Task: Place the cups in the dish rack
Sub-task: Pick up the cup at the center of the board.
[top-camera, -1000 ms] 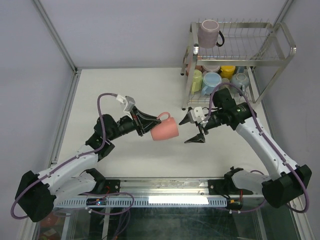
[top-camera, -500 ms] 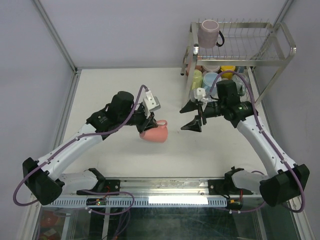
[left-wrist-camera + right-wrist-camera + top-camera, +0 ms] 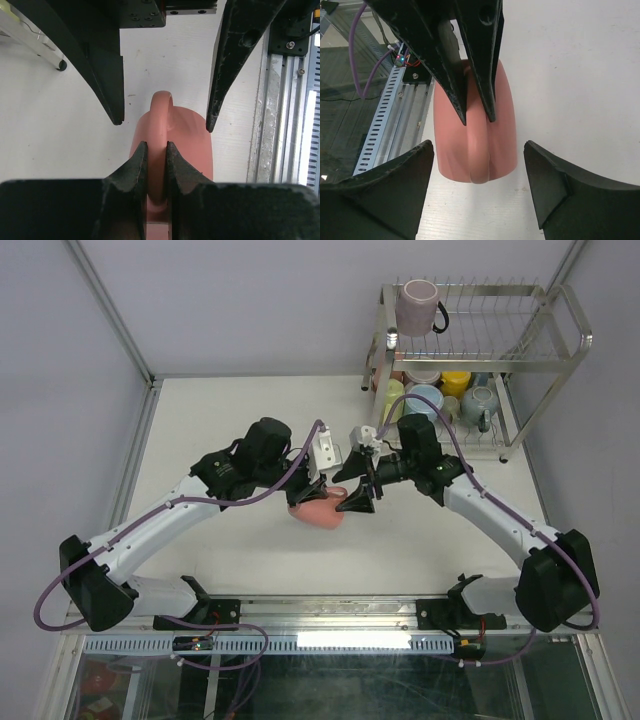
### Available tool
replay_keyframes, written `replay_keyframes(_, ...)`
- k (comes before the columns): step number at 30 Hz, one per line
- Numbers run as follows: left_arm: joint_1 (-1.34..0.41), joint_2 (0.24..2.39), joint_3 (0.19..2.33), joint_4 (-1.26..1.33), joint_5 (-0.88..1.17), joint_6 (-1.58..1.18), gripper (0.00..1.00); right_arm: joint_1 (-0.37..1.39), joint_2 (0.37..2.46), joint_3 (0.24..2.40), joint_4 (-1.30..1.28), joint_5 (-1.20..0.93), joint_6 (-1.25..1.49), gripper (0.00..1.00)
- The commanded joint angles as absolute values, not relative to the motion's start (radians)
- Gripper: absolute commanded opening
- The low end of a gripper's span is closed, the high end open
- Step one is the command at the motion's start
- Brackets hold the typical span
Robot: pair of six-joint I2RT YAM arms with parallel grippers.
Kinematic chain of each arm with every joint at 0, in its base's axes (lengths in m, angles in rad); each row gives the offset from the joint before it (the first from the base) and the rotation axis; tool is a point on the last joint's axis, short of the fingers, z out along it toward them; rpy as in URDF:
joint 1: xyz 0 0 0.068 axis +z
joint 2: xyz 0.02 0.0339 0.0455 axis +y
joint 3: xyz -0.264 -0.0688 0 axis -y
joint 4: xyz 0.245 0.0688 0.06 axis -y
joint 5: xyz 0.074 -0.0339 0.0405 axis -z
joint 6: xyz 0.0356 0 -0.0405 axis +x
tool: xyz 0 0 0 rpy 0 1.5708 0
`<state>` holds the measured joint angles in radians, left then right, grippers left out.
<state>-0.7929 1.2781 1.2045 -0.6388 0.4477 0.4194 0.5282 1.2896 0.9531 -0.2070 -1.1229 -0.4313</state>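
Dish rack (image 3: 530,364) on white table (image 3: 220,410)

Lowered the left gripper a little over the middle of the table (image 3: 200,420), with the wrist tilted from level to slanting down. Turned the mug (image 3: 316,516) along with it: from lying sideways off the left gripper (image 3: 320,492) to hanging beneath, handle uppermost. Brought it slightly nearer the front edge. Swung the right gripper (image 3: 356,500) leftward, away from the rack (image 3: 530,363), from well apart from the mug to close in, spread fingers now flanking the body.
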Motion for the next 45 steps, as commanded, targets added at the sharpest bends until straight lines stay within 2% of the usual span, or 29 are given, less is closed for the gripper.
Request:
replay_keyframes(1, -0.802, 1.261, 1.278, -0.575, 0.488, 0.452, 0.0, 0.532, 1.302, 0.945, -0.114, -1.136, -0.398, 0.75)
replay_keyframes(12, -0.805, 1.256, 1.273, -0.551, 0.516, 0.436, 0.0, 0.538, 1.338, 0.99, -0.217, -1.136, -0.398, 0.75)
replay_keyframes(13, -0.805, 1.254, 1.271, -0.549, 0.52, 0.436, 0.0, 0.539, 1.346, 0.999, -0.229, -1.146, -0.364, 0.47)
replay_keyframes(14, -0.805, 1.251, 1.27, -0.548, 0.523, 0.435, 0.0, 0.539, 1.351, 1.005, -0.239, -1.149, -0.333, 0.36)
replay_keyframes(16, -0.805, 1.246, 1.265, -0.548, 0.523, 0.436, 0.0, 0.538, 1.351, 1.008, -0.244, -1.141, -0.331, 0.59)
replay_keyframes(17, -0.804, 1.244, 1.262, -0.548, 0.522, 0.437, 0.0, 0.536, 1.345, 1.005, -0.242, -1.14, -0.332, 0.66)
replay_keyframes(19, -0.805, 1.24, 1.253, -0.547, 0.52, 0.436, 0.0, 0.534, 1.332, 0.997, -0.232, -1.14, -0.329, 0.72)
replay_keyframes(21, -0.804, 1.237, 1.244, -0.541, 0.522, 0.432, 0.0, 0.531, 1.321, 0.989, -0.21, -1.145, -0.313, 0.71)
replay_keyframes(26, -0.804, 1.241, 1.239, -0.534, 0.533, 0.427, 0.0, 0.531, 1.327, 0.988, -0.188, -1.174, -0.28, 0.5)
replay_keyframes(28, -0.804, 1.241, 1.239, -0.534, 0.536, 0.426, 0.0, 0.531, 1.331, 0.994, -0.189, -1.18, -0.274, 0.37)
replay_keyframes(31, -0.805, 1.238, 1.238, -0.534, 0.54, 0.426, 0.0, 0.53, 1.334, 1.0, -0.2, -1.186, -0.277, 0.06)
replay_keyframes(32, -0.804, 1.238, 1.237, -0.534, 0.54, 0.425, 0.0, 0.53, 1.336, 1.003, -0.208, -1.19, -0.282, 0.0)
replay_keyframes(38, -0.805, 1.228, 1.219, -0.486, 0.541, 0.392, 0.01, 0.518, 1.336, 1.012, -0.234, -1.239, -0.295, 0.0)
replay_keyframes(40, -0.804, 1.206, 1.19, -0.429, 0.515, 0.347, 0.15, 0.502, 1.328, 1.012, -0.22, -1.258, -0.277, 0.0)
replay_keyframes(42, -0.804, 1.158, 1.142, -0.353, 0.484, 0.297, 0.34, 0.482, 1.316, 1.004, -0.193, -1.272, -0.25, 0.0)
replay_keyframes(45, -0.803, 1.068, 1.035, -0.157, 0.423, 0.174, 0.58, 0.452, 1.288, 0.982, -0.153, -1.287, -0.21, 0.0)
